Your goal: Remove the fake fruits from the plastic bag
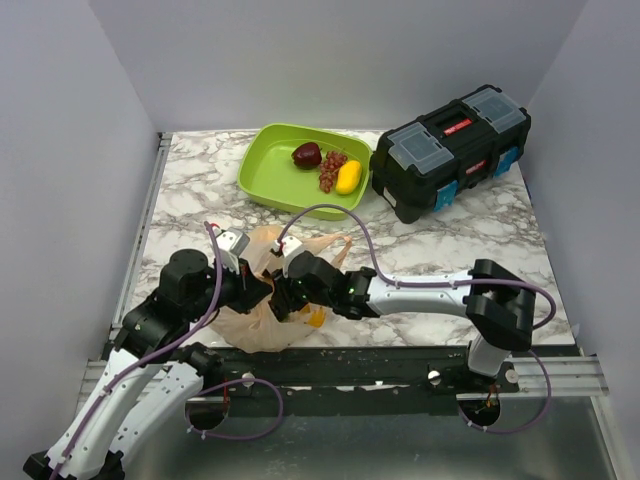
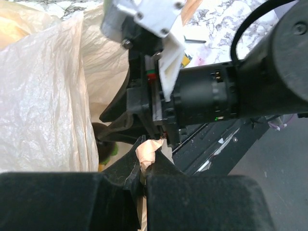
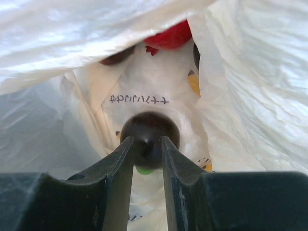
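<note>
Inside the plastic bag (image 3: 250,96): dark purple fruit (image 3: 149,127) beyond right fingertips (image 3: 120,166), not gripped; left fingers (image 2: 166,171) clenched on bag.

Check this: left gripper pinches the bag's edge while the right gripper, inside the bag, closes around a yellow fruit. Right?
Wrong colour: the right wrist view shows the right gripper in front of a dark purple fruit, not around a yellow one. The left gripper does pinch the edge of the plastic bag.
</note>
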### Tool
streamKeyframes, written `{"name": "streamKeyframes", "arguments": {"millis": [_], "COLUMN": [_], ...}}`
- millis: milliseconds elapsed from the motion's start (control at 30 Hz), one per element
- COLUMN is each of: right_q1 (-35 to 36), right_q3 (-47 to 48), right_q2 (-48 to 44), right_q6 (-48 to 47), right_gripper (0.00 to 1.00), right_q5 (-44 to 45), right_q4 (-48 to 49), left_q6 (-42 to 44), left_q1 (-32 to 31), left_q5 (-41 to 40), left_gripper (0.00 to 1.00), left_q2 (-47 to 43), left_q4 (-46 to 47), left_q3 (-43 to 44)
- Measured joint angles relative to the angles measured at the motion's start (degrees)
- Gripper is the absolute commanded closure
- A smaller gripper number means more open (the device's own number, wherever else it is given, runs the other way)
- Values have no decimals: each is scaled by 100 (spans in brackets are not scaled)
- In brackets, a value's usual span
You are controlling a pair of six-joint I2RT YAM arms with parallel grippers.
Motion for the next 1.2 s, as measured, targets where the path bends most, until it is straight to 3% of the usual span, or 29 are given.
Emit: {"name": "streamKeyframes", "arguments": {"millis": [167, 333, 433, 633, 933, 1200], "right_q1": [-26, -63, -96, -144, -122, -125], "right_q3": [0, 0, -2, -282, -422, -678], "right_q2": [-245, -376, -376, -385, -267, -166], "right_q6": [-15, -13, -122, -382, -551, -446], "right_gripper": [67, 45, 27, 10, 2, 2], "right_q5": [33, -96, -525, -1193, -1228, -1167], "right_q4": [52, 31, -146, -343, -227, 356], "left_q6": [-15, -28, -85, -463, -1292, -1773], "left_q1": [24, 24, 22, 17, -20, -22], "left_q5": [-98, -127, -133, -109, -162, -170], "left_gripper": [100, 100, 100, 100, 100, 100], "left_q2": [-109, -142, -31, 673, 332, 232], "left_q4": [0, -4, -81, -321, -730, -1117], "left_q3": [0, 0, 7, 160, 17, -671]}}
